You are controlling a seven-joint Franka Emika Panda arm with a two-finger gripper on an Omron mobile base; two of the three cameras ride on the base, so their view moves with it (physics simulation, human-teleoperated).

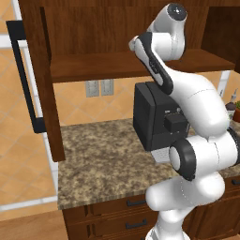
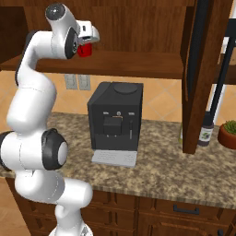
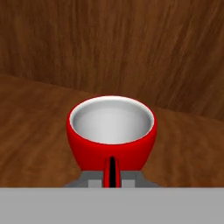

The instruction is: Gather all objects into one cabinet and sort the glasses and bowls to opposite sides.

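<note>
Arm reaches up into the open cabinet (image 1: 51,42), tool (image 2: 85,46) at about 10 o'clock in the right base view. The tool is closed on a red cup (image 3: 111,133), clamped on its handle at the cup's 6 o'clock in the hand view. The cup is upright, with a pale grey-white inside. It sits low over the wooden shelf (image 2: 138,64); cannot tell whether it touches the plank. Cabinet back wall just behind it at 12 o'clock.

Cabinet door (image 1: 40,79) is swung open at 9 o'clock in the left base view, with a long black bar handle (image 1: 23,79) on it. Below the shelf is a granite table (image 1: 103,164) carrying a black coffee machine (image 2: 115,122), in the middle of the right base view. At 3 o'clock there, a dark bottle (image 2: 206,131) and a potted plant (image 2: 227,132) stand on the table, near each other.
</note>
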